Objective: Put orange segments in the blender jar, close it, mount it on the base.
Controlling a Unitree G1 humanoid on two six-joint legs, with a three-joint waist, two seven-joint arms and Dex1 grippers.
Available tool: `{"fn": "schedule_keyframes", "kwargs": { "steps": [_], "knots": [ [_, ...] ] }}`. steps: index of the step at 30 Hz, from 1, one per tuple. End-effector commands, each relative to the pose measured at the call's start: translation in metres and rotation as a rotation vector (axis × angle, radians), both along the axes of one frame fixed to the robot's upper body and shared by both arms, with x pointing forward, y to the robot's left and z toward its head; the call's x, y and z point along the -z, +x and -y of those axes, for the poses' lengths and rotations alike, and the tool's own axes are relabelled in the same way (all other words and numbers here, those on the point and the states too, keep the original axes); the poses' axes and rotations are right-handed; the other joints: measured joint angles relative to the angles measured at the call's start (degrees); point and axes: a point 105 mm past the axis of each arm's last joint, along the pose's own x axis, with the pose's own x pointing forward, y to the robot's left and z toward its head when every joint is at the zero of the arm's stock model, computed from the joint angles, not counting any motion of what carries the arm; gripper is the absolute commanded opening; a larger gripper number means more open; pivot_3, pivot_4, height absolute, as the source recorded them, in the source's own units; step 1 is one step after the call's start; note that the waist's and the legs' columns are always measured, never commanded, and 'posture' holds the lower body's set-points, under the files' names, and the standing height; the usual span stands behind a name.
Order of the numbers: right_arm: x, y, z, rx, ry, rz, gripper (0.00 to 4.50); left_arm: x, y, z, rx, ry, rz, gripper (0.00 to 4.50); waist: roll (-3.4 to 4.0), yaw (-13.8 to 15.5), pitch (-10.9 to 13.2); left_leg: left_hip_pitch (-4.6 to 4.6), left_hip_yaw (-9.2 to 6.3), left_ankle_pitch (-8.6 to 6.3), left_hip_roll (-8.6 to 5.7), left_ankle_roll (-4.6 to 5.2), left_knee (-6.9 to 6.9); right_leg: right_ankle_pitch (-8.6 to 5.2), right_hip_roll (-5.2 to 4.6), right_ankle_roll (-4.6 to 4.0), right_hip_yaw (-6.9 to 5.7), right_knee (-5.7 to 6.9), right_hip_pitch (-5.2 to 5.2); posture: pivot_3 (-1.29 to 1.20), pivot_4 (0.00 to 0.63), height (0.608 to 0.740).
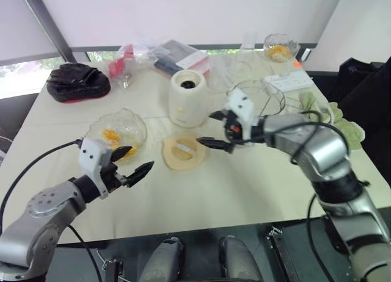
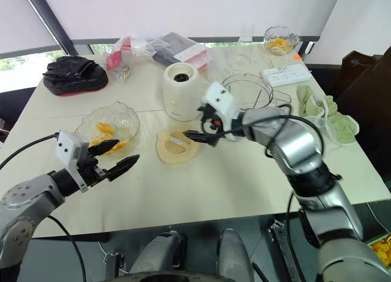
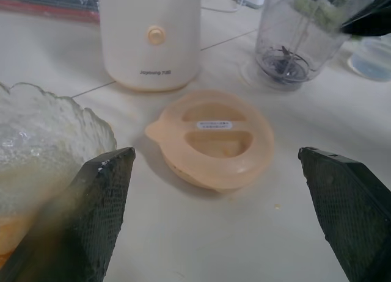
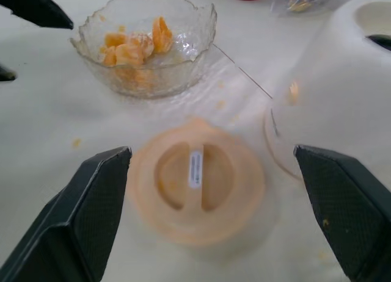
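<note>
Black fingers spread wide on both arms, and neither holds anything. Nearest, in the lower left of the frame, the left claw [image 1: 131, 166] hangs well above the cream worktop [image 1: 244, 196]. Its tips point toward the middle. Right behind it sits the glass bowl [image 1: 119, 130], and the orange segments [image 1: 111, 135] are still inside. That bowl is just beside this claw, so I think the left arm is the nearer one for picking fruit.

A bit farther in, at the middle of the frame, lies the flat beige lid [image 1: 182, 152]. The right claw [image 1: 215, 130] hovers just to the lid's right, released too, pointing left and a little down. From the right wrist view the lid lies straight below between its fingers, with the bowl beyond.

Behind the lid stands the base [image 1: 186, 99], white with a dark hole on top. To its right, behind the right claw, stands the blender jar [image 1: 263, 102], upright and open. I see no fruit in it, so the filling looks not yet begun.
</note>
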Motion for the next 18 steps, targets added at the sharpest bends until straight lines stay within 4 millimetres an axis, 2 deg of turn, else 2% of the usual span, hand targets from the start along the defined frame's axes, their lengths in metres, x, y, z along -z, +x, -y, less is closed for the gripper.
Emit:
{"fn": "schedule_keyframes", "kwargs": {
  "steps": [1,4,12,18],
  "knots": [
    [0.009,0.018,-0.016,0.032,-0.086,-0.030,4.48,-0.009,-0.001,-0.006,-0.041,0.017,0.057,4.50,0.00,-0.16,0.00,-0.06,-0.03,0.01,0.00,-0.01,0.01,0.02,0.00,-0.02,-0.01,0.02,-0.08,0.00,0.150,0.740],
    [0.023,0.030,-0.029,0.028,-0.132,-0.082,4.48,-0.009,-0.004,-0.007,-0.052,0.019,0.061,4.50,0.00,-0.50,0.00,-0.14,-0.01,0.02,0.01,-0.03,0.00,0.03,0.01,-0.03,-0.07,0.05,-0.19,0.00,0.150,0.740],
    [0.065,0.050,-0.047,0.029,-0.219,-0.148,4.48,-0.006,-0.012,-0.012,-0.105,0.036,0.065,4.50,0.02,-1.66,0.00,-0.19,0.01,0.02,0.00,-0.04,0.00,0.04,0.05,-0.04,-0.09,0.10,-0.28,0.00,0.150,0.740],
    [0.075,0.051,-0.058,-0.003,-0.237,-0.134,4.48,-0.003,-0.018,-0.011,-0.116,0.049,0.059,4.50,0.04,-1.82,0.00,-0.20,0.01,0.04,0.02,-0.07,-0.04,0.05,0.07,-0.05,-0.09,0.18,-0.40,0.00,0.150,0.740]
  ]
}}
